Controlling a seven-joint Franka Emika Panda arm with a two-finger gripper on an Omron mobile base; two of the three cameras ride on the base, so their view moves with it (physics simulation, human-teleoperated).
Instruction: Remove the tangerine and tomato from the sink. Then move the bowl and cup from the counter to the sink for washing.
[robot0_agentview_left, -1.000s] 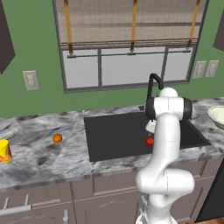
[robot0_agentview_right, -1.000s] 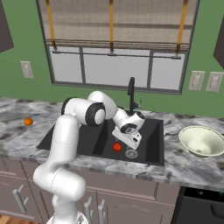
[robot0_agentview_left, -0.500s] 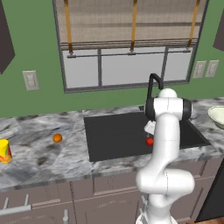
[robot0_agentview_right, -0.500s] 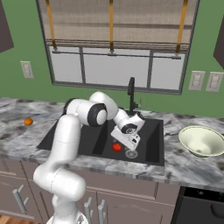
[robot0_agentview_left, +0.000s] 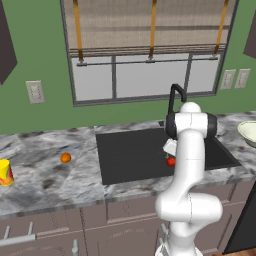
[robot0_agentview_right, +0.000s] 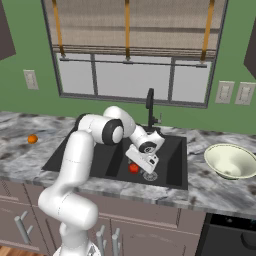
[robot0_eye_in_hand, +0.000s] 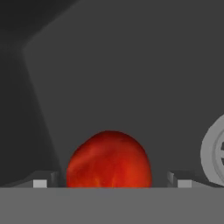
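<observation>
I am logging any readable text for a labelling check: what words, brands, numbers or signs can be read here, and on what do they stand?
None can be read.
The small yellow cup on the grey-white marbled counter bears a red mark, too small and blurred to tell if it is lettering.
The glossy red tomato, the pale cream bowl and the small orange tangerine carry no writing.

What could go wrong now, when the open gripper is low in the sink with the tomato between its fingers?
1. The tomato is round and glossy. If the gripper closes off-centre, it may squirt out and roll across the sink floor.
2. The drain lies close beside the tomato, so a finger pushed lower might catch on its rim.
3. The faucet stands just behind the arm; a steep lift could brush it.
</observation>
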